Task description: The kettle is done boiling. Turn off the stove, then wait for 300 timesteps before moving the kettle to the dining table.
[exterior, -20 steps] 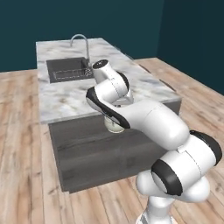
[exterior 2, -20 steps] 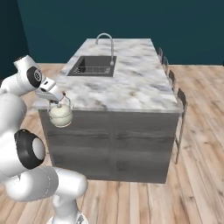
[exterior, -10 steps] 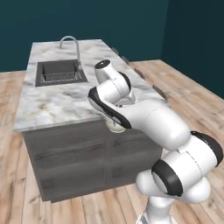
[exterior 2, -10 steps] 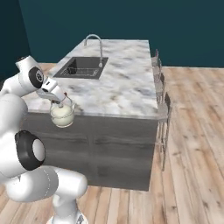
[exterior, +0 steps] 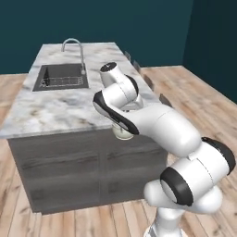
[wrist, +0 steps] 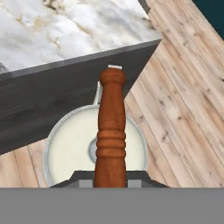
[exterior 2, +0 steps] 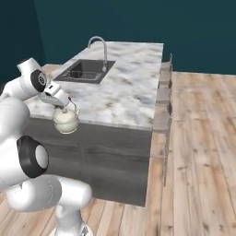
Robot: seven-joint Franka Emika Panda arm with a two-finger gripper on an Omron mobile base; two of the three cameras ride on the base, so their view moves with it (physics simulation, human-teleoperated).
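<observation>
While you look along the hand, your gripper (wrist: 110, 180) is clamped on the kettle's (exterior 2: 66, 120) reddish-brown handle (wrist: 111, 131), jaws closed tight around it. You have the kettle hanging in the air just beside the table's (exterior 2: 133, 92) near edge, in front of its dark side panel, above the wood floor (wrist: 183, 100).

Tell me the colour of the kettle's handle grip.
Reddish-brown, like turned wood, over the cream-white kettle; the hand view shows the grip best.

marble top (exterior 2: 124, 94) open near edge | sink (exterior 2: 83, 70), tap (exterior 2: 99, 48) obstruct far end
</observation>
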